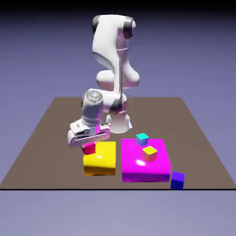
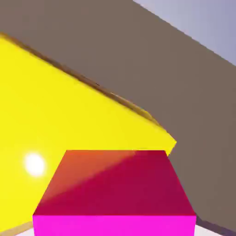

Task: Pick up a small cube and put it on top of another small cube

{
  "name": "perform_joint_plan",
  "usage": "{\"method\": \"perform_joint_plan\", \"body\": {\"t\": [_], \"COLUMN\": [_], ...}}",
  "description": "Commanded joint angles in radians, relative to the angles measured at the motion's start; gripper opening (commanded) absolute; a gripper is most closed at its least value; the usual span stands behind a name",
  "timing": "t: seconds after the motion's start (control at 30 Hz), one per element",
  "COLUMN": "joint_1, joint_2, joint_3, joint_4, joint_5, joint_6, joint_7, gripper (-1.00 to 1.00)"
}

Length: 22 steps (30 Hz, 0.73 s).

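A brown rectangular table (image 1: 41, 138) is seen carrying a big flat magenta block (image 1: 145, 162) and a big flat yellow block (image 1: 100, 159), set side by side. On the magenta block two small cubes are placed, one teal (image 1: 142, 138) and one yellow-orange (image 1: 149, 153); a small blue cube (image 1: 177, 179) is left on the table near that block's corner. The white arm's gripper (image 1: 90, 142) is held low over the yellow block's corner, and the small crimson-red cube (image 1: 89, 148) is seen directly beneath it, apparently clamped between the fingers, which are hidden in the hand view. The pick is judged done or nearly so; the carry and the stacking are left.
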Motion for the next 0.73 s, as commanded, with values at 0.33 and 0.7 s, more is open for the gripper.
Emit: {"method": "perform_joint_plan", "body": {"t": [0.33,0.7], "joint_1": [0.399,0.449], "joint_2": [0.226,0.367], "joint_3": [0.217,0.207], "joint_4": [0.397,0.434], "joint_5": [-0.045,-0.080], "joint_6": [-0.144,-0.069], "joint_7": [-0.293,-0.326], "gripper": [-1.00,1.00]}}
